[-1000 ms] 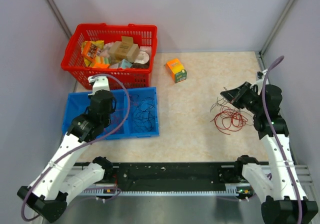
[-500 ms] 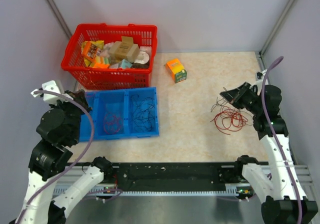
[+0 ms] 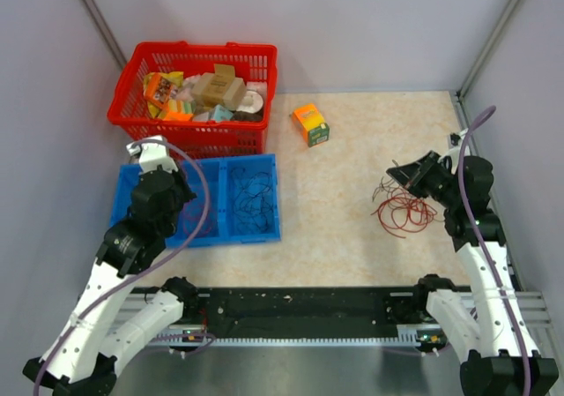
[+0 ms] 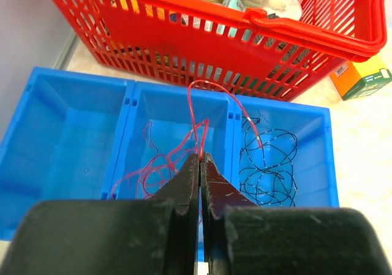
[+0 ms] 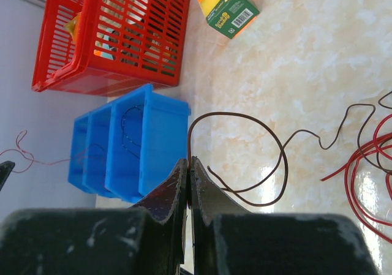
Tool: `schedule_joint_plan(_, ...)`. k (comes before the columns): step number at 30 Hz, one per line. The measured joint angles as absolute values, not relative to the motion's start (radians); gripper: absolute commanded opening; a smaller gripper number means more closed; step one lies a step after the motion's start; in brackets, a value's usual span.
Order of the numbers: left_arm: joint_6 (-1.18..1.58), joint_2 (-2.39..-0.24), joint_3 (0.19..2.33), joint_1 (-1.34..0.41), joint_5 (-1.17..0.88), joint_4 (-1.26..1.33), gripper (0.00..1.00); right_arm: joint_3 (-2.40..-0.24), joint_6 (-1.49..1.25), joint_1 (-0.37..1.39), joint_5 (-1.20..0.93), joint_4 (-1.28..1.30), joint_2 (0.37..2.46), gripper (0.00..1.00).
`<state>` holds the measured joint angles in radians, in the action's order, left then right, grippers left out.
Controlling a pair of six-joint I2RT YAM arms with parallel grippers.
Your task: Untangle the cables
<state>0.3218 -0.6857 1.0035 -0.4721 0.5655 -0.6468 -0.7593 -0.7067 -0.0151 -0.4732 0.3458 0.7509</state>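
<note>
Beige speckled tabletop [image 3: 352, 149] | left gripper [image 4: 200, 158] pinched tight on thin red wire [image 4: 195, 113], looping toward 12 o'clock over three-compartment blue plastic tray [image 4: 278, 108] | right gripper [image 5: 188, 163] clamped on thin dark brown wire [image 5: 245, 119], curling toward 3 o'clock | loose red-and-dark wire tangle [image 3: 405, 209] at table's 3 o'clock

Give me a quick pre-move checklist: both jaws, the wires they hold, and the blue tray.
1. Left gripper jaws shut on a red wire: ok.
2. That red wire sits over the middle compartment of the blue tray, with other red wires: ok.
3. Its far end lies only in the middle compartment: not ok, it arches over the divider toward the dark wires.
4. Right gripper jaws shut on a dark brown wire: ok.
5. Brown wire free of the red bundle on the table: cannot tell.
</note>
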Motion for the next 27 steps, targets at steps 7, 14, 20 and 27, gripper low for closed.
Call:
schedule_joint_plan(7,0.413,-0.667,0.886,-0.472,0.592,-0.632,0.00,-0.759,-0.707,-0.015,-0.473,0.345,0.751,0.00)
schedule_joint_plan(14,0.446,-0.707,0.848,-0.470,0.558,-0.628,0.00,-0.746,-0.701,-0.015,-0.473,0.346,0.748,0.00)
schedule_joint_plan(20,0.530,-0.766,0.805,-0.457,0.607,-0.616,0.14,-0.745,-0.703,-0.015,-0.479,0.347,0.749,0.00)
schedule_joint_plan(27,0.632,-0.778,0.708,-0.385,0.611,-0.674,0.84,-0.739,-0.711,0.019,-0.484,0.345,0.746,0.00)
